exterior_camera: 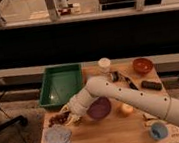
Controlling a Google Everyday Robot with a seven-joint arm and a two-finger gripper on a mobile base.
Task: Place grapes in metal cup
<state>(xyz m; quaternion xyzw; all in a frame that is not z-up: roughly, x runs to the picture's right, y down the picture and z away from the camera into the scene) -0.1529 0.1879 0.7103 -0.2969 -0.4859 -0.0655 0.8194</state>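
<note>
1. Well, the robot's white arm reaches across the wooden counter [112, 131] from the right, and its gripper [69, 115] is low at the counter's left edge, just in front of the green plastic tray [60, 84].
2. Right at the gripper is the elongated bunch of small dark purple-brown grapes [58, 119], beside the tray's front corner and above a pale blue cloth [57, 136].
3. The fingers are closed, but I cannot tell whether they have hold of the bunch; gripper and fruit run together from where I stand.
4. The small shiny metal cup [114, 76] seems to stand at the back of the counter, just beside a white cup [103, 64]; the arm half hides it, so I am not sure of it.
5. A round purple bowl [99, 108] sits just right of the gripper, between the bunch and the way to the cup.
6. I'd judge the bunch light but floppy: it would sag and swing when lifted, and single grapes could pull off or crush under a hard squeeze.
7. The best hold is probably across the middle, where the cluster is thickest, gently, so both ends hang evenly.
8. The cup looks narrow for such a long bunch, so it would likely need feeding in end first.
</note>
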